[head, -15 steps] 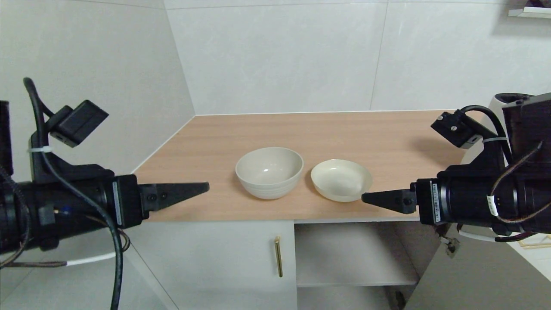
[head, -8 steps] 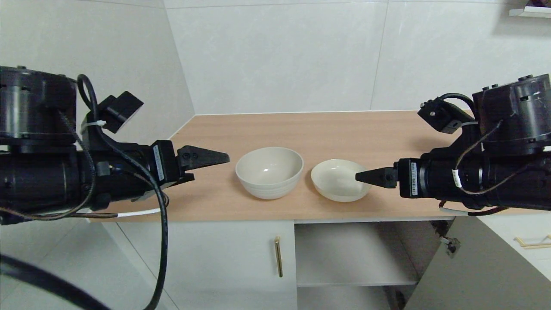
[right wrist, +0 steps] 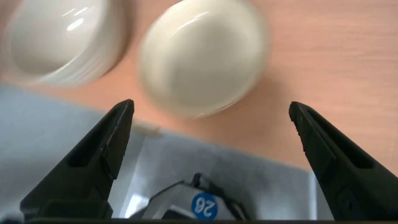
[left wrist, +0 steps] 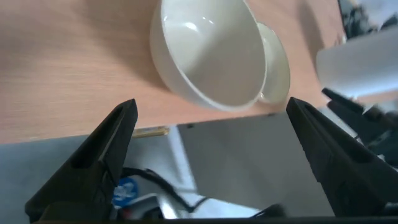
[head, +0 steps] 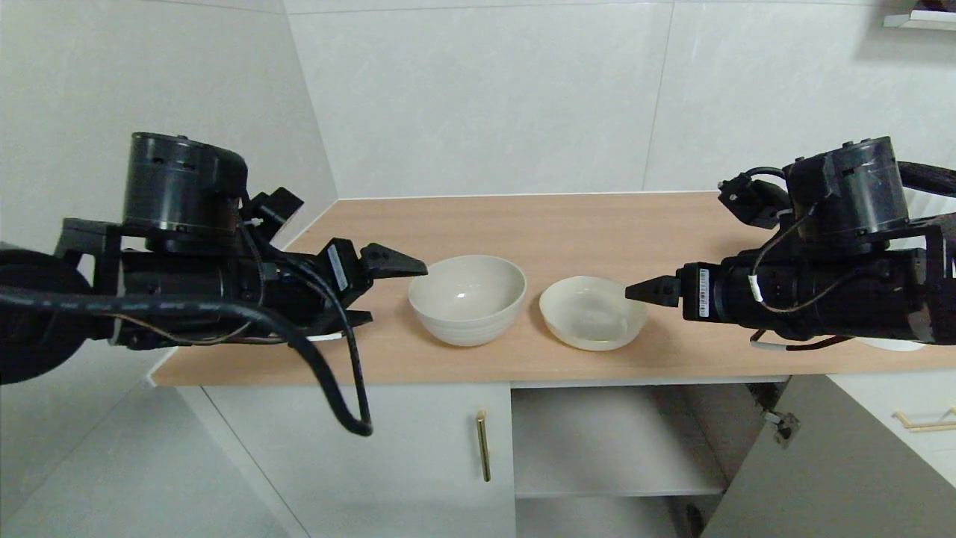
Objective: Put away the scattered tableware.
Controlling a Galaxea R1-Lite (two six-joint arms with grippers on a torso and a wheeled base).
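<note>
The deep bowl [head: 467, 299] and the shallow bowl [head: 592, 312] sit near the middle of the front edge of the bench [head: 567, 224], just beside each other with a thin gap. The left end effector [left wrist: 210, 104] is wide open and close to the deep bowl's left side; the right end effector [right wrist: 211, 104] is wide open too, with its tip at the shallow bowl's right rim.

I think a push from the back could slide a bowl off the front edge and break it; a push from either side could knock one bowl into the other; the bowls look smooth and round, so a rim could slip out of a weak pinch.

There is lots of bare bench behind the bowls, up to the back edge; the side wall [head: 149, 90] is close at the left edge; the open shelf [head: 605, 441] waits under the front edge, below the shallow bowl.
</note>
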